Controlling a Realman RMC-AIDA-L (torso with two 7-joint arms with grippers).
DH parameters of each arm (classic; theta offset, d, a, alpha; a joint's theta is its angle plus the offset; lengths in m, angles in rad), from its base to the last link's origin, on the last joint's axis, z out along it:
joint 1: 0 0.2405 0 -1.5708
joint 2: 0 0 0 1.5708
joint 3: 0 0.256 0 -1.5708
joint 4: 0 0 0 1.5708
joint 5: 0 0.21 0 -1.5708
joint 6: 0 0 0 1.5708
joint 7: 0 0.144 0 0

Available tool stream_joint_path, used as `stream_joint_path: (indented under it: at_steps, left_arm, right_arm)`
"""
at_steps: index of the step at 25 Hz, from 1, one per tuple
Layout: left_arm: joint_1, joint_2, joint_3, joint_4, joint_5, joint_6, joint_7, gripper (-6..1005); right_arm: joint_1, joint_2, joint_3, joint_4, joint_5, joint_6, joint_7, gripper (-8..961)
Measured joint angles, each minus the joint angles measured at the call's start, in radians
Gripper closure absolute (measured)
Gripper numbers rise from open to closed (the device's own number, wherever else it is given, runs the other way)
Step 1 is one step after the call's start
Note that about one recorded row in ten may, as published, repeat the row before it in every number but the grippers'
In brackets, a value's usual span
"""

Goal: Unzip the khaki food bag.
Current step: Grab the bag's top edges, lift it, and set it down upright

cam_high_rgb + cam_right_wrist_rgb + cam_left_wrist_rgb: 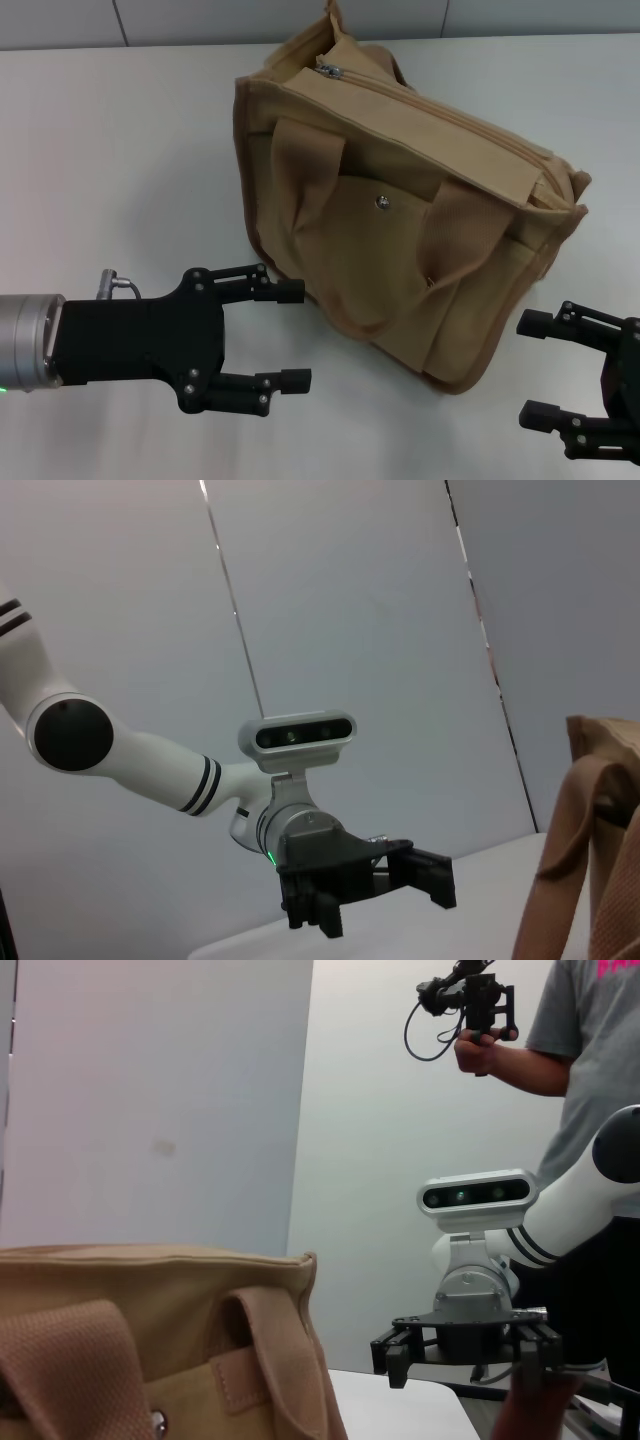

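The khaki food bag (410, 210) stands on the white table (120, 150), its front pocket with a metal snap (381, 202) facing me. Its top zipper runs along the bag's top, with the metal pull (329, 70) at the far end, and it looks closed. My left gripper (293, 335) hovers open just left of the bag's near front corner, empty. Open and empty too, my right gripper (532, 368) hangs to the right of the bag's near right corner. The bag (150, 1340) fills the left wrist view's lower part; its handle (590, 870) shows in the right wrist view.
A person (590, 1080) stands beyond the table on my right side, holding a small camera rig (478, 1005). The right gripper (462, 1360) shows far off in the left wrist view, the left gripper (375, 890) in the right wrist view. Grey wall panels stand behind.
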Motion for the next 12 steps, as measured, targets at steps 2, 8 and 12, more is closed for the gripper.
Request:
stream_joint_path:
  at_steps: [2,8,12]
  left_arm:
    - [0.0,0.0,-0.005,0.001,0.0,-0.001,-0.003,184]
    - [-0.002,-0.002,-0.006,0.003,0.002,-0.001,-0.003,185]
    - [-0.001,-0.003,-0.027,0.003,0.002,-0.017,0.003,185]
  right_arm:
    - [-0.001,0.001,0.003,-0.001,-0.001,0.004,0.0,113]
    - [0.004,0.002,-0.002,-0.002,-0.002,0.011,0.001,113]
    - [0.012,0.004,0.0,0.003,-0.003,0.013,0.001,113]
